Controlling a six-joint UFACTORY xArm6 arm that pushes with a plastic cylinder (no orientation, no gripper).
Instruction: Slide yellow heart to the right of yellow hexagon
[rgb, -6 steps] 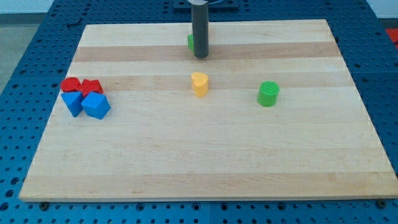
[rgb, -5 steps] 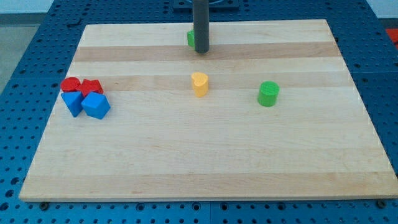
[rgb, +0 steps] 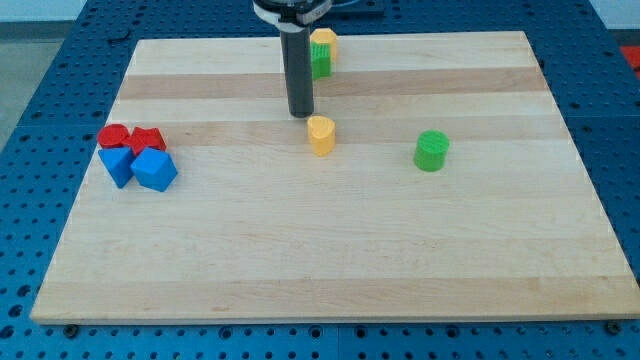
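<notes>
The yellow heart (rgb: 321, 134) lies on the wooden board (rgb: 330, 250), a little above its middle. My tip (rgb: 300, 115) rests on the board just up and to the left of the heart, close to it; I cannot tell if they touch. The yellow hexagon (rgb: 323, 41) sits near the board's top edge, right of the rod. A green block (rgb: 320, 63) lies directly below the hexagon, touching it; the rod partly hides it.
A green cylinder (rgb: 431, 150) stands right of the heart. At the left edge is a cluster: two red blocks (rgb: 114, 135) (rgb: 148, 139) above two blue blocks (rgb: 117, 163) (rgb: 154, 169).
My tip has moved toward the view's bottom and slightly left, from beside the green block to just beside the yellow heart. The yellow hexagon, hidden before, now shows. No block has moved.
</notes>
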